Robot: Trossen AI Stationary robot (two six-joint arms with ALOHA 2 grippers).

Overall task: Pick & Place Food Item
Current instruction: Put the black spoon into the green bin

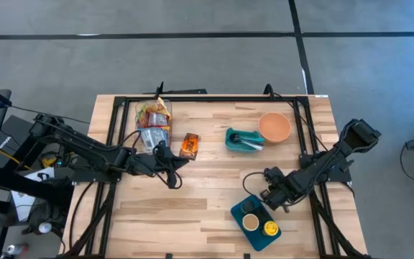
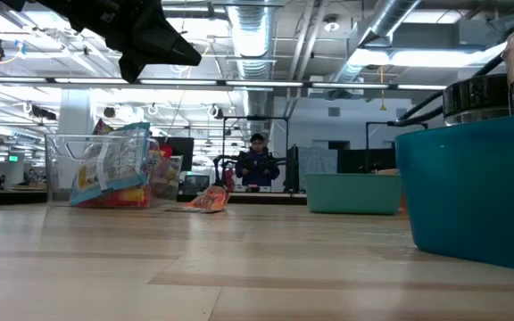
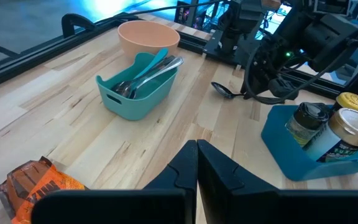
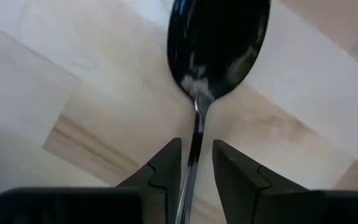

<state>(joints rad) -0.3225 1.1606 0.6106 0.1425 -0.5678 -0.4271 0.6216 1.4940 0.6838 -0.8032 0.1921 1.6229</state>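
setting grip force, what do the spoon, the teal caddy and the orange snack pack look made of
Spoon: polished metal, mirror-like bowl with glare, held by the right hand. Teal caddy: matte moulded plastic, with a cut-out handle slot. Orange snack pack: thin crinkled film, creases catching light; probably plastic wrap.

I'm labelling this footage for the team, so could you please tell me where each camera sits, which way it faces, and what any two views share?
High view: above the table, looking straight down; both arms show, left end effector and right end effector.
Low view: at table-top height, looking level into the room; one arm overhead.
Left wrist view: on the left arm, facing the teal cutlery bin, the pink bowl and the right arm; its fingers meet.
Right wrist view: on the right arm, facing down; its fingers straddle the spoon.
Shared: high and left wrist views both show the bin, bowl and blue jar tray.
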